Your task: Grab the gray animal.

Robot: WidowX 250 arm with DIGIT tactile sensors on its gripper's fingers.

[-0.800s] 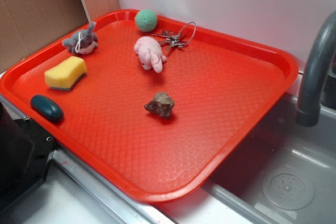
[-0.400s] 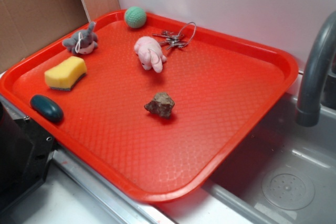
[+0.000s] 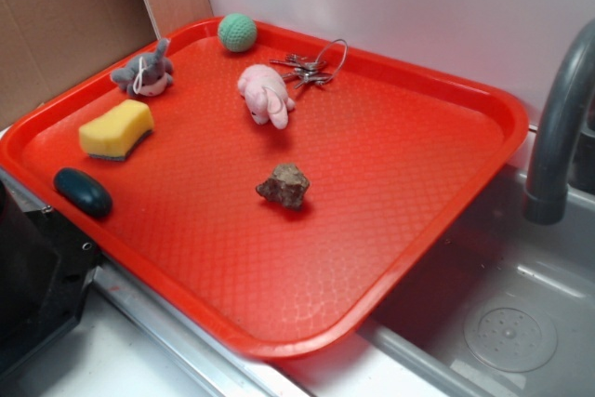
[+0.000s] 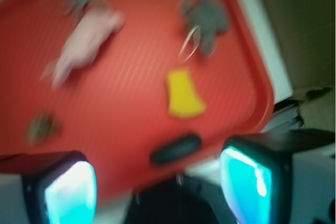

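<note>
A: How should the grab be done?

B: I think the claw (image 4: pixel 157 182) must come down straight over the small gray plush animal (image 3: pixel 143 72), ahead and to the right of it, past the yellow sponge (image 4: pixel 183 94).

A: And the claw?

B: Its two fingers (image 4: pixel 68 190) stand wide apart, holding and touching nothing.

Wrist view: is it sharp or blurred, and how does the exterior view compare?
Wrist view: motion-blurred throughout; the gray animal is only a smear, and the gripper fingers glow cyan. Exterior view: sharp and evenly lit; the red tray shows soft shadows.
</note>
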